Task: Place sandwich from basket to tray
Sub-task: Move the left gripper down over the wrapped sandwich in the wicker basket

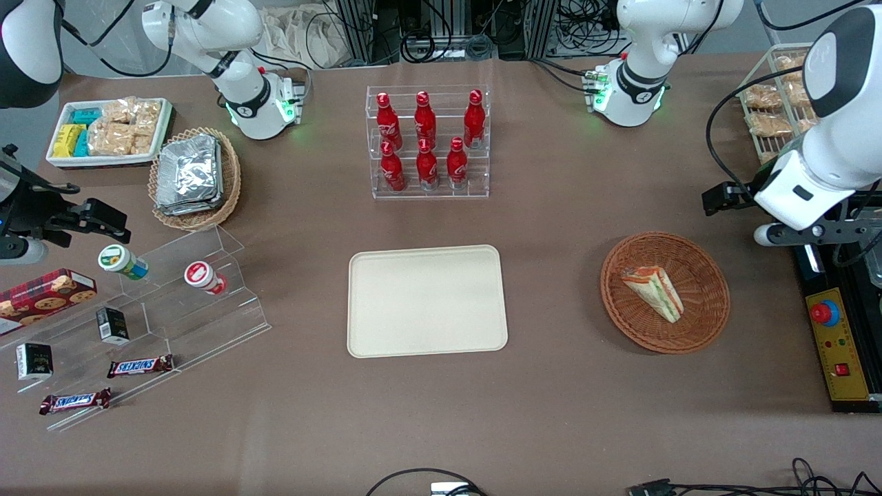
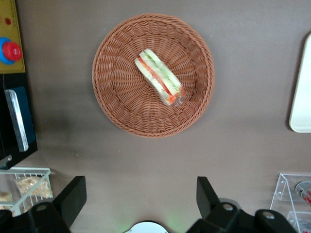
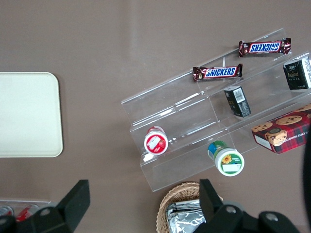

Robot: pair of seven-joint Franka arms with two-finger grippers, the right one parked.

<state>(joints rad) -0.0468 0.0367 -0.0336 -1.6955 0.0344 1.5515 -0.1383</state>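
Observation:
The sandwich (image 1: 653,292), a wrapped triangular wedge with red and green layers, lies in the round reddish-brown wicker basket (image 1: 710,313). In the left wrist view the sandwich (image 2: 159,77) rests near the middle of the basket (image 2: 112,92). My gripper (image 1: 722,197) hangs above the table, a little farther from the front camera than the basket and toward the working arm's end. It is open (image 2: 140,194), its fingers wide apart with only bare table between them. The cream tray (image 1: 427,300) lies flat at the table's middle with nothing on it; its edge (image 2: 302,92) shows in the left wrist view.
A clear rack of red bottles (image 1: 427,141) stands farther from the front camera than the tray. A control box with a red button (image 1: 835,337) sits beside the basket at the working arm's end. A wire rack of bagged snacks (image 1: 775,103) stands near the gripper.

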